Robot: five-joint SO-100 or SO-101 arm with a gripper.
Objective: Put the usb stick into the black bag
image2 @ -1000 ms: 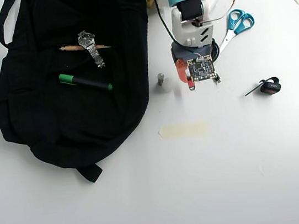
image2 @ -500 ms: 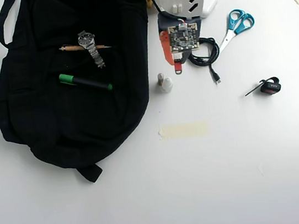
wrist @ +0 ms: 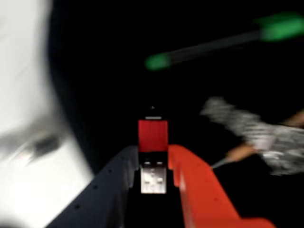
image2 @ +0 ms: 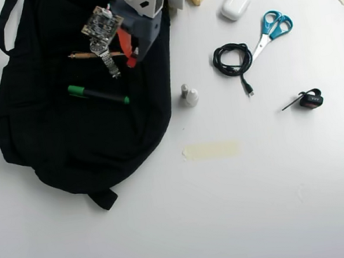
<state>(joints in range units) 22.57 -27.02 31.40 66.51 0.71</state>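
In the wrist view my gripper (wrist: 153, 156) is shut on the usb stick (wrist: 153, 135), a small red stick with its silver metal end pointing back between the dark jaw and the orange jaw. It hangs over the black bag (wrist: 109, 71), near the bag's edge by the white table. In the overhead view the gripper (image2: 130, 56) is over the upper right part of the black bag (image2: 64, 138); the stick cannot be made out there. A green-capped black marker (image2: 98, 94), a metal wristwatch (image2: 106, 58) and a pencil (image2: 85, 54) lie on the bag.
On the white table right of the bag are two small grey and white bottles (image2: 188, 94), a coiled black cable (image2: 233, 59), blue scissors (image2: 270, 28), a white case (image2: 235, 4), a black clip (image2: 311, 100) and a tape strip (image2: 210, 150).
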